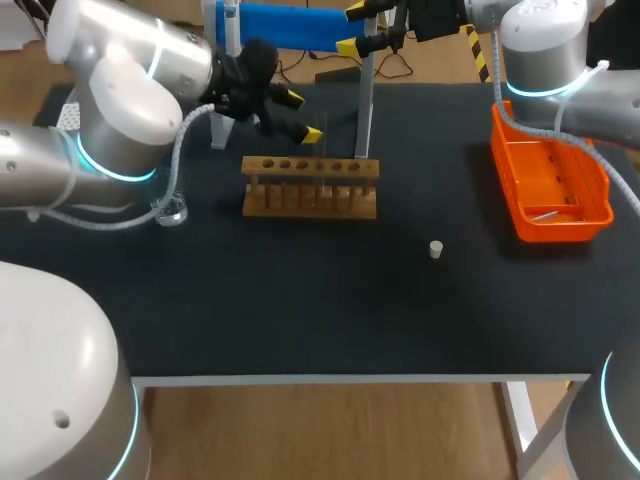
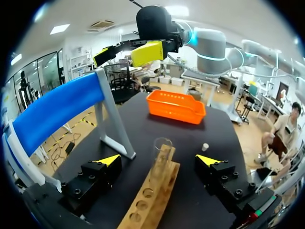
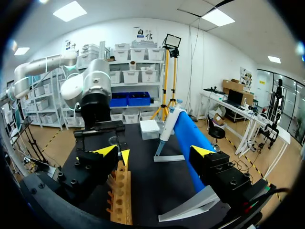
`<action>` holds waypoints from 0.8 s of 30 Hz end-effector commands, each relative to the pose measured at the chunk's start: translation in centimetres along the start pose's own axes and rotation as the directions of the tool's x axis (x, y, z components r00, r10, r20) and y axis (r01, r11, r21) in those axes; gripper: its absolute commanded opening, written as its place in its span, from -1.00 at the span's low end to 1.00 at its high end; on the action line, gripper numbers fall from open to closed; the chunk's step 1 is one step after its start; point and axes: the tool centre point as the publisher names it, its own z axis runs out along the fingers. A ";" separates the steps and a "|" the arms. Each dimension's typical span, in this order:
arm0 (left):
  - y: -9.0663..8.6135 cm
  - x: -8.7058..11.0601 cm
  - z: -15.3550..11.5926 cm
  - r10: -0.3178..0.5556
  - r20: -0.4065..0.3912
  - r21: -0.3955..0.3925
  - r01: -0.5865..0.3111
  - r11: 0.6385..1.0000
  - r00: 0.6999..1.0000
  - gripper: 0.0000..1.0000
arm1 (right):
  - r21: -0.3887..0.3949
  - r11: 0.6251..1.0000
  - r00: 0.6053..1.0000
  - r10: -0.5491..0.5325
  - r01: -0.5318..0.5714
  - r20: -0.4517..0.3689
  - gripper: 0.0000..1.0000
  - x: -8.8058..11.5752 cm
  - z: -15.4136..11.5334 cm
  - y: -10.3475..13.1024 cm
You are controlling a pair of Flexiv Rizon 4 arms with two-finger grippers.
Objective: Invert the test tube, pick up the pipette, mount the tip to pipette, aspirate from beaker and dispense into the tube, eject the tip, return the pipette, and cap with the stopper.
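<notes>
While our released left gripper [image 2: 158,161] straddles the mouth-up test tube [image 2: 162,151], our right gripper [image 3: 155,152], also unclenched, must next grasp the pipette [image 3: 188,136].

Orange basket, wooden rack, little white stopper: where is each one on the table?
Orange basket [image 1: 560,230]: head view, on its near wall.
Wooden rack [image 1: 310,208]: head view, on the front of its base.
Stopper [image 1: 436,249]: head view, on the middle of its body.
</notes>
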 end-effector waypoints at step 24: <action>1.4 0.1 3.1 0.048 0.045 -0.045 -0.046 0.998 0.998 1.00 | 0.004 1.000 1.000 0.001 -0.001 -0.004 1.00 -0.1 -0.1 0.1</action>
